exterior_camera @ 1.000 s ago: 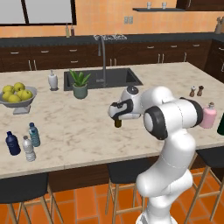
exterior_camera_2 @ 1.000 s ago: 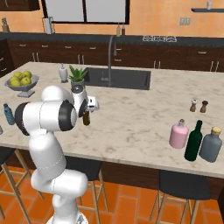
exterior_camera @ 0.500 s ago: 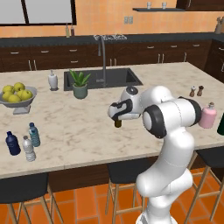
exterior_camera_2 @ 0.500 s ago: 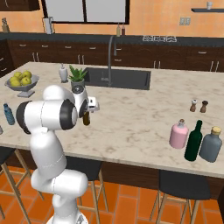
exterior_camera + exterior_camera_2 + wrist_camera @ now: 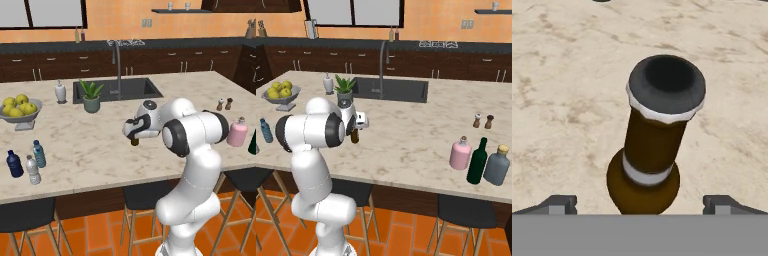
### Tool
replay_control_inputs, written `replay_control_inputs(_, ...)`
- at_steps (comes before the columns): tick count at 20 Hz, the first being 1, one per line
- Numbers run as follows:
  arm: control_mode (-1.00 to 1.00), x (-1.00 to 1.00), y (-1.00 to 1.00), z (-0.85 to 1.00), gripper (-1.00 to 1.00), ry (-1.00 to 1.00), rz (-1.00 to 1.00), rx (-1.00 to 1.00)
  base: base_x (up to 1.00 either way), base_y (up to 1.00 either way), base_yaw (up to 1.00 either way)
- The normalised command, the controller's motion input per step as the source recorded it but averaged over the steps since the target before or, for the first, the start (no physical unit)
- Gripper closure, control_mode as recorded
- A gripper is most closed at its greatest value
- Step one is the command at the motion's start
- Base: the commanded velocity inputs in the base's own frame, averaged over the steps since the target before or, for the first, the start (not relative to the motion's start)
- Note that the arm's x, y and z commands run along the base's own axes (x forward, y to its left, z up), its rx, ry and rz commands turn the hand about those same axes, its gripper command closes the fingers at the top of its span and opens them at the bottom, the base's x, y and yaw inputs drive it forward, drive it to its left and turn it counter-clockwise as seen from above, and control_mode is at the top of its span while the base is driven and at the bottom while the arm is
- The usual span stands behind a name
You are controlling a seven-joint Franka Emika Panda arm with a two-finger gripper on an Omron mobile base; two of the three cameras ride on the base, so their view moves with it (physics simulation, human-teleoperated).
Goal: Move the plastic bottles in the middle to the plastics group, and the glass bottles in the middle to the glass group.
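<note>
Step in hand: approach to the brown bottle (image 5: pixel 654 145). My gripper (image 5: pixel 639 202) stands spread wide above it, holding nothing. Next: descend, then clamp its neck.

Brown long-necked bottle (image 5: pixel 652 150) stands upright mid-counter; pink bottle (image 5: pixel 460 154) beside green bottle (image 5: pixel 477 161).

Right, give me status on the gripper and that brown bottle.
Gripper open, directly above the brown bottle. Bottle upright on the counter, not gripped. Nothing in the way.
</note>
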Motion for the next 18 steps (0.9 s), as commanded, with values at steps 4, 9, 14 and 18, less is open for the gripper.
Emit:
replay_control_inputs(4,-1.0,0.08,0.05,-0.08,-1.0,0.0,0.0,0.0,0.0,0.0,0.0)
replay_control_inputs(9,-1.0,0.13,0.03,-0.02,-1.0,0.0,0.0,0.0,0.0,0.0,0.0)
replay_control_inputs(14,-1.0,0.14,0.0,0.0,-1.0,0.0,0.0,0.0,0.0,0.0,0.0)
replay_control_inputs(18,-1.0,0.0,0.0,0.0,1.0,0.0,0.0,0.0,0.0,0.0,0.0)
